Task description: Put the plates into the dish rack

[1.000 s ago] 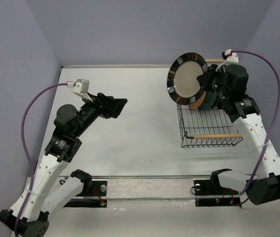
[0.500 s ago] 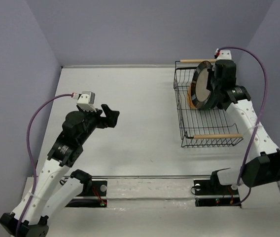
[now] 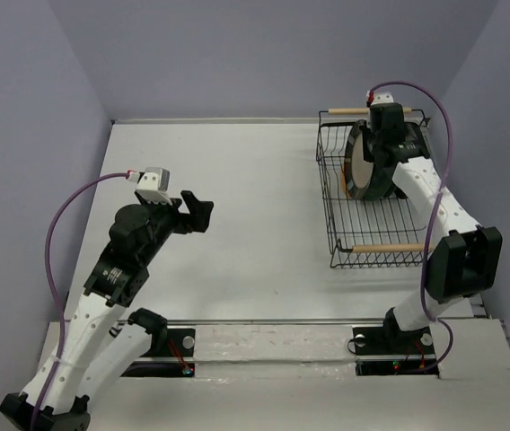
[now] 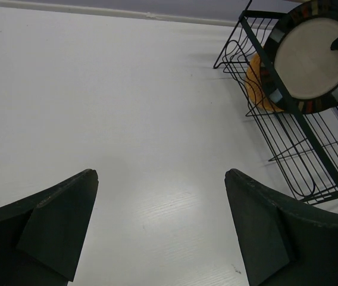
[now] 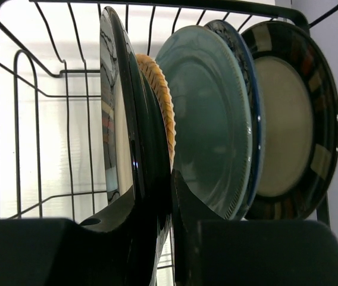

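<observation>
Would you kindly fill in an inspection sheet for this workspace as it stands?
Surface: white table.
Job's things: dish rack holds wicker plate, teal plate, blue-patterned plate and rear striped plate upright; held striped plate stands beside the wicker one.
Clutter: nothing seen.
Tools: left tool open, empty; right tool shut on the held striped plate.
Cables: purple left cable and right cable loop free.
Surroundings: lavender walls.

Open surface (image 4: 127, 107) stretches ahead of the left fingers (image 4: 50, 232); upright plates (image 5: 210, 119) crowd ahead-right of the right fingers (image 5: 264, 253), rack wires (image 5: 38, 119) ahead-left.
</observation>
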Robot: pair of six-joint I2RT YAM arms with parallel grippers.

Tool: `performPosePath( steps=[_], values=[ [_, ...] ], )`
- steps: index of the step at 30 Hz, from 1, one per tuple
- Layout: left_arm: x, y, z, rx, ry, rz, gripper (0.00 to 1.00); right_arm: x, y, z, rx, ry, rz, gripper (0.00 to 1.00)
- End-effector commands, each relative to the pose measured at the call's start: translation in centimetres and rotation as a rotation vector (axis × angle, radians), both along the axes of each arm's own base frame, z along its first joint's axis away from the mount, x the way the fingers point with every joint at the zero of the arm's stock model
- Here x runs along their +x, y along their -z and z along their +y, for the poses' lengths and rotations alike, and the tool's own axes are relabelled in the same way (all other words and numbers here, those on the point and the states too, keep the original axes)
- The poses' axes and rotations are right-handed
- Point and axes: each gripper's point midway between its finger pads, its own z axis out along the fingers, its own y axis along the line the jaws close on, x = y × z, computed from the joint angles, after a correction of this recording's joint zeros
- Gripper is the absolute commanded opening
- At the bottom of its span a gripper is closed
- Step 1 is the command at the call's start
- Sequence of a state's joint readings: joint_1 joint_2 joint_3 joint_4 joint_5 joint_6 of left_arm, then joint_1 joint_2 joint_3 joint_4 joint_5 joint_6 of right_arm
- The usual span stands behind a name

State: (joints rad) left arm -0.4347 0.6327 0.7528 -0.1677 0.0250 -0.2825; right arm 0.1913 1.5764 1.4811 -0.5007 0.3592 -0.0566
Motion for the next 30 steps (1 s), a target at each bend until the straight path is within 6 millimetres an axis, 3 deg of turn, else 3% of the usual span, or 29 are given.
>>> performPosePath(
  steps=[1,5,14,21,30],
  values=[
    [0.4,-1.1,0.3,0.001,-0.002,-0.055,0.99,3.3,-7.2,0.2,0.002,0.015,-0.243,0.07],
    [0.4,-1.2,0.6,-0.003,-0.005,-0.064,0.99,4.0,-6.2,1.1,0.030,-0.016,-0.229,0.07],
    [0.4,-1.3,0.6,-0.010,0.005,-0.068,0.99,4.4,-6.0,1.7,0.051,-0.038,-0.227,0.07],
    [0.4,-1.1,0.4,-0.008,0.013,-0.062,0.99,5.6,-2.9,1.4,0.014,-0.021,-0.166,0.07],
    [0.5,-1.0,0.5,-0.008,0.008,-0.058,0.99,6.6,-1.5,1.6,-0.004,-0.036,-0.150,0.07]
  ],
)
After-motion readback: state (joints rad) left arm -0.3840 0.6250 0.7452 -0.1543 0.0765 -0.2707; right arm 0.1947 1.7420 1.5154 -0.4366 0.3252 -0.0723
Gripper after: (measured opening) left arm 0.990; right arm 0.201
